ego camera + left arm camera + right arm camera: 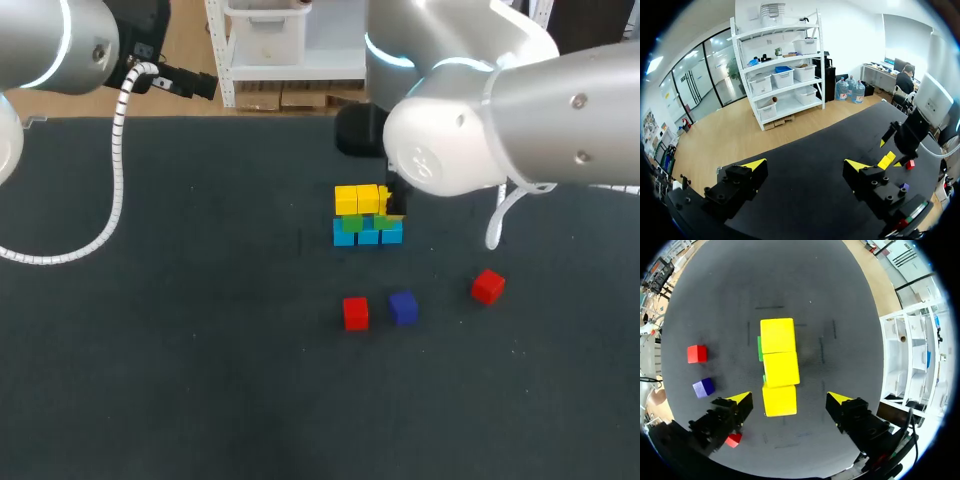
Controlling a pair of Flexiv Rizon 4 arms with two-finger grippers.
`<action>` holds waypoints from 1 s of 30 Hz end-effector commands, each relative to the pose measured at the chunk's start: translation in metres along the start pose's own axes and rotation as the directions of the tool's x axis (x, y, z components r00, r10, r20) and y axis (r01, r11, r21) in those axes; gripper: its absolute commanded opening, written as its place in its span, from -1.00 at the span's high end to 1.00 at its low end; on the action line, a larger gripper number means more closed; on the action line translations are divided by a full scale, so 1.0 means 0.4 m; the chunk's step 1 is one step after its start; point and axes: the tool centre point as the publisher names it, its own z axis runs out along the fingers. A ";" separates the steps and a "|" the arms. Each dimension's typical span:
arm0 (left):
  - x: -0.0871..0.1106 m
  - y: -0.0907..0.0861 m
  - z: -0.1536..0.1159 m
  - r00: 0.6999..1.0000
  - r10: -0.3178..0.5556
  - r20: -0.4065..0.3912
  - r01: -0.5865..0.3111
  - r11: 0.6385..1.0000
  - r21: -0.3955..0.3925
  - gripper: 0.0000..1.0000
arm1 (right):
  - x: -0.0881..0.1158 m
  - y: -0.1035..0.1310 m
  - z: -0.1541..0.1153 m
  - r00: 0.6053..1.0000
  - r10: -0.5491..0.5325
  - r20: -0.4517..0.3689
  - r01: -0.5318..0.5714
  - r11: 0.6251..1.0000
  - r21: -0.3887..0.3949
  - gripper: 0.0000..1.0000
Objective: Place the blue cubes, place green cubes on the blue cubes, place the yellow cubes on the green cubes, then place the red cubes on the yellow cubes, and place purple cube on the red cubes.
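Near the middle of the dark worktop (180, 350), blue cubes (367, 235) are set in a row, with green cubes (351, 223) on them and yellow cubes (358, 199) on top. The right gripper (790, 398) is held at the stack's right end, fingers spread wide either side of the end yellow cube, clear of it. Toward the front edge, a red cube (355, 313), a purple cube (403, 307) just beside it and a second red cube (488, 287) are seen lying loose. The left gripper (805, 164) is held wide apart by the far edge, nothing between its fingers.
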 end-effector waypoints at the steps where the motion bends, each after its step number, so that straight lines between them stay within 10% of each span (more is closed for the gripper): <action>1: 0.002 0.001 -0.001 1.000 -0.001 0.003 0.001 1.000 0.002 -1.00 | 0.029 0.004 -0.043 0.999 0.014 0.038 -0.014 1.000 0.007 -1.00; 30: 0.002 0.001 -0.001 1.000 -0.001 0.003 0.001 1.000 0.002 -1.00 | 0.262 0.203 -0.081 0.921 0.375 0.102 -0.374 0.927 -0.033 -1.00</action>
